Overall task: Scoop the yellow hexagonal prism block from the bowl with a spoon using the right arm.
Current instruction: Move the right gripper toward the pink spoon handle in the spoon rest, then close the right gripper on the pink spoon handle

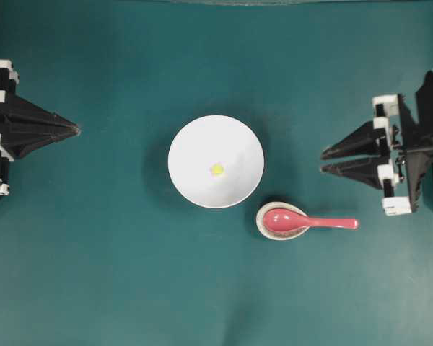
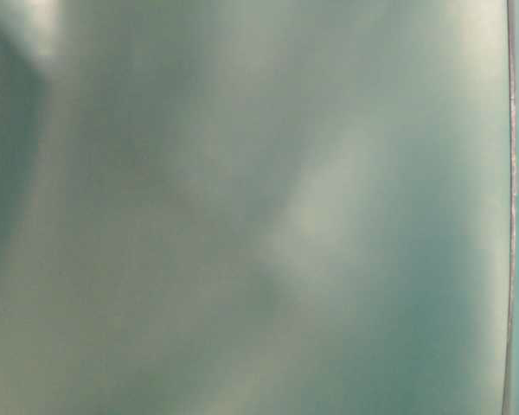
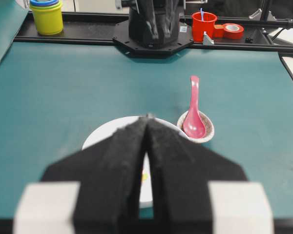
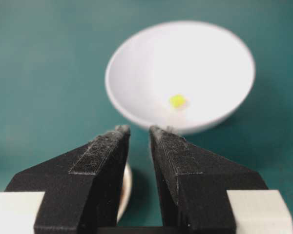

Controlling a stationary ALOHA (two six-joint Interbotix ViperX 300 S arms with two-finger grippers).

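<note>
Bare mat (image 1: 115, 274) surrounds bowl (image 1: 195, 137) (spoon (image 1: 314, 223) just beside).

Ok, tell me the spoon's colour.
Glossy pink-red spoon, clearest in the overhead view.

The dark teal tabletop (image 1: 115, 274) looks matt and smooth. The round white bowl (image 1: 195, 151) has a smooth, faintly satin surface. The pink-red ceramic soup spoon (image 1: 310, 222) is glossy, lying in a speckled, stone-like egg-shaped rest (image 1: 263, 229). The black fingers (image 4: 100, 153) of the right end effector (image 4: 136, 130) look hard and finely ridged.
</note>
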